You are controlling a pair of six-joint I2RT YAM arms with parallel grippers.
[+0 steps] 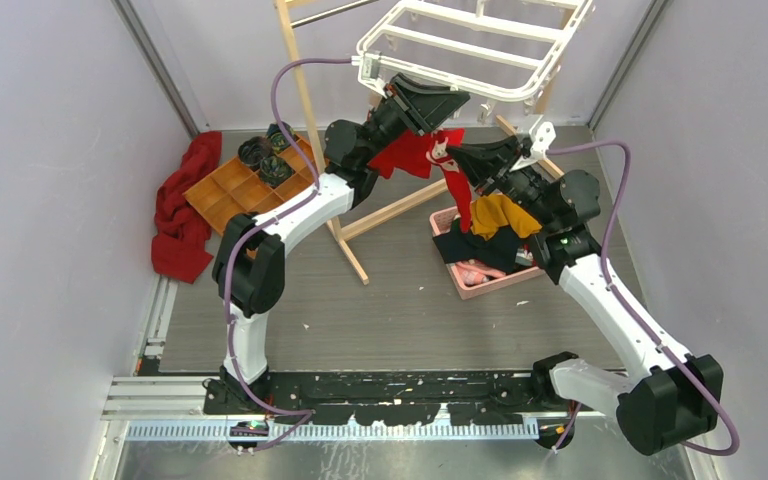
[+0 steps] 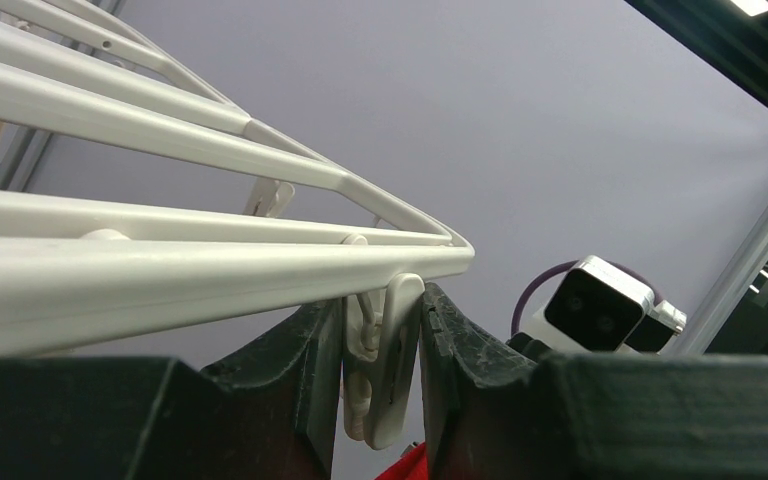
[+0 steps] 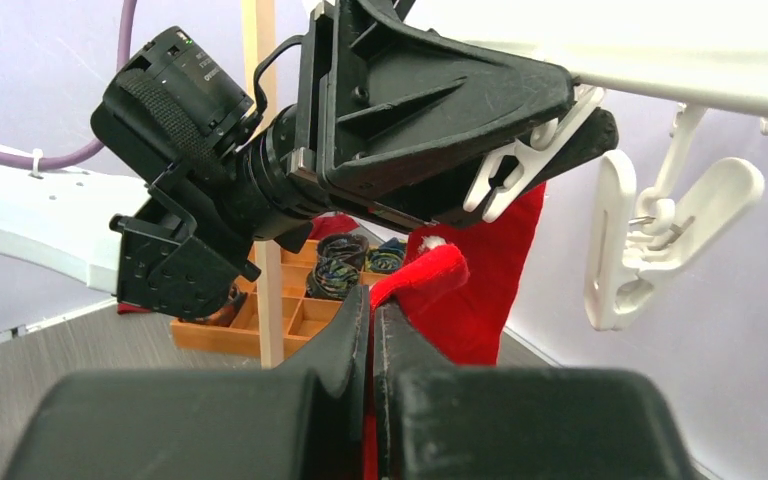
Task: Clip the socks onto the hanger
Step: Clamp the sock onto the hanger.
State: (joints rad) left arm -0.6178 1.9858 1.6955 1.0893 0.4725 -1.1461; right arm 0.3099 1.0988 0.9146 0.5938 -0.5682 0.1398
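The white hanger [image 1: 480, 45] hangs at the top, its bars also in the left wrist view [image 2: 210, 270]. My left gripper [image 2: 382, 300] is raised under its near edge [image 1: 450, 103] and shut on a dangling white clip [image 2: 400, 350], one finger against each side. My right gripper [image 3: 372, 305] is shut on a bright red sock [image 3: 422, 283] and holds it just below that clip [image 3: 520, 172]. In the top view the right gripper [image 1: 452, 155] holds the sock [image 1: 458, 200] so that it hangs down. Red cloth [image 2: 412, 466] shows just under the clip.
A light wooden rack [image 1: 310, 120] stands behind the left arm. An orange compartment tray [image 1: 230, 195] and a dark red cloth [image 1: 182, 205] lie at the left. A pink basket [image 1: 465, 290] holds mustard and dark garments. More clips [image 3: 620, 240] dangle to the right.
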